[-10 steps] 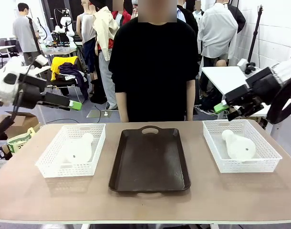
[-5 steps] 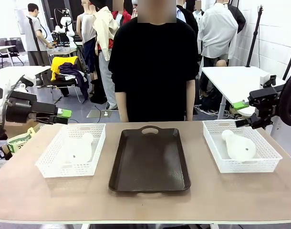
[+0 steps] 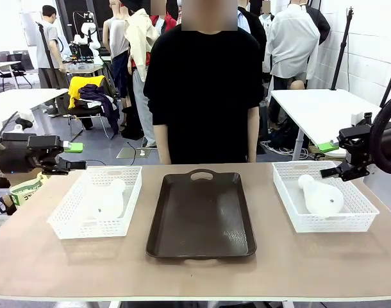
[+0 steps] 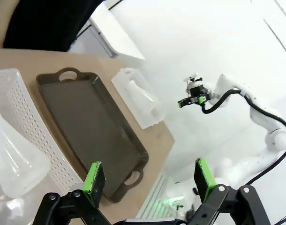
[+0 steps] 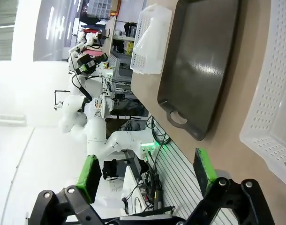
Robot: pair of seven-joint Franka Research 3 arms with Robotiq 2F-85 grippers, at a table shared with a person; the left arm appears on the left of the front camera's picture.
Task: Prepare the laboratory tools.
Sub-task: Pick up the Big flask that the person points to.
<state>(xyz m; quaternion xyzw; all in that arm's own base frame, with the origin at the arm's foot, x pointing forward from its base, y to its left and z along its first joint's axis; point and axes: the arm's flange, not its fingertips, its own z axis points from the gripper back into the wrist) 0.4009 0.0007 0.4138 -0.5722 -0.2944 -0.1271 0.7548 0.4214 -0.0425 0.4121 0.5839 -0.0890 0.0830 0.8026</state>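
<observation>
Two frosted-white conical flasks lie on their sides, each in a white mesh basket. The left flask (image 3: 104,200) (image 4: 9,154) (image 5: 150,41) rests in the left basket (image 3: 62,221). The right flask (image 3: 322,196) (image 4: 139,96) rests in the right basket (image 3: 330,222). My left gripper (image 3: 75,156) (image 4: 149,180) hovers open, just outside the left basket's far left corner and above table height. My right gripper (image 3: 327,159) (image 5: 146,174) hangs open over the right basket's far edge. Nothing is between either pair of fingers.
A dark brown tray with handles (image 3: 202,215) (image 4: 91,126) (image 5: 204,61) lies bare between the baskets. A person in black (image 3: 205,96) stands at the table's far edge, arms down. The front strip of the table (image 3: 195,269) is bare.
Both arms have drawn outward and dropped. The left gripper went down and to the left; the right gripper went right and settled lower by its basket. The flasks have not moved.
</observation>
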